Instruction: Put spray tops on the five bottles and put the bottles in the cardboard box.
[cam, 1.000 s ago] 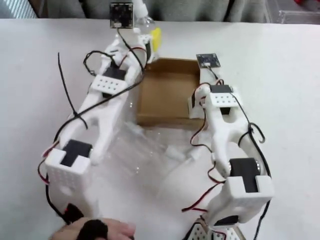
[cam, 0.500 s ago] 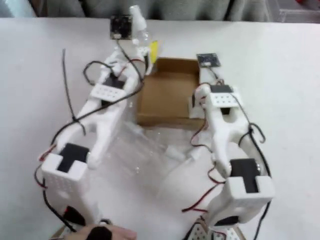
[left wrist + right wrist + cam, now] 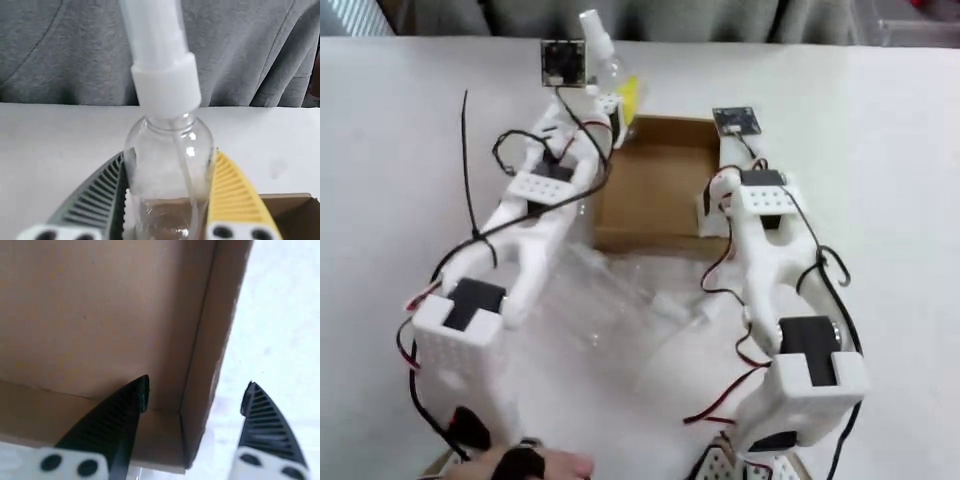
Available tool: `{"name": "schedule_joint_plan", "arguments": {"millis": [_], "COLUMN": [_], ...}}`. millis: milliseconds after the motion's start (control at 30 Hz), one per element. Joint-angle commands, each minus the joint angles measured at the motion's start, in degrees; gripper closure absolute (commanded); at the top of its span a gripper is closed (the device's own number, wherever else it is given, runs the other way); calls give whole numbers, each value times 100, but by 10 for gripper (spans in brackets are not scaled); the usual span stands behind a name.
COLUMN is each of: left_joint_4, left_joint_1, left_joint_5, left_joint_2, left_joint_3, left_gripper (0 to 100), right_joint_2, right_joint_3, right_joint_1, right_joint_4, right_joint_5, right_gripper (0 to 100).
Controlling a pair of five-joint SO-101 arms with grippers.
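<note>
Gripping the bottle (image 3: 170, 175) by its clear body, the left gripper (image 3: 169, 155) has its fingers (image 3: 235, 195) clamped on either side — the long axis runs along them, the fitted spray top (image 3: 165, 85) poking past the fingertips. The bottle hangs just beyond the far left corner of the cardboard box (image 3: 650, 240), so the drop likely needs a short carry inward over the opening. The right gripper (image 3: 197, 387) has its fingers apart, astride the box's right wall — one inside, one outside.
</note>
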Motion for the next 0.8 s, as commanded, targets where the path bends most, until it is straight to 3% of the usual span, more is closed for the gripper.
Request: {"name": "schedule_joint_plan", "arguments": {"millis": [0,167,300,767], "left_joint_4": [246,299,369,369], "left_joint_1": [-40,-40,-40,-171], "left_joint_5": [9,9,18,18], "left_joint_2": [-409,-426,-426,-382], "left_joint_3": [-62,-44,-44,-18], "left_gripper": [979,979,979,979], "right_joint_2": [-145,75,119,-356], "right_joint_3": [-88,-88,-70,-79], "right_joint_1": [-171,-813,-1147,-954], "right_joint_4": [-92,-198,-242,347], "right_joint_5": [70,712,774,571], "right_gripper": [727,727,727,727]}}
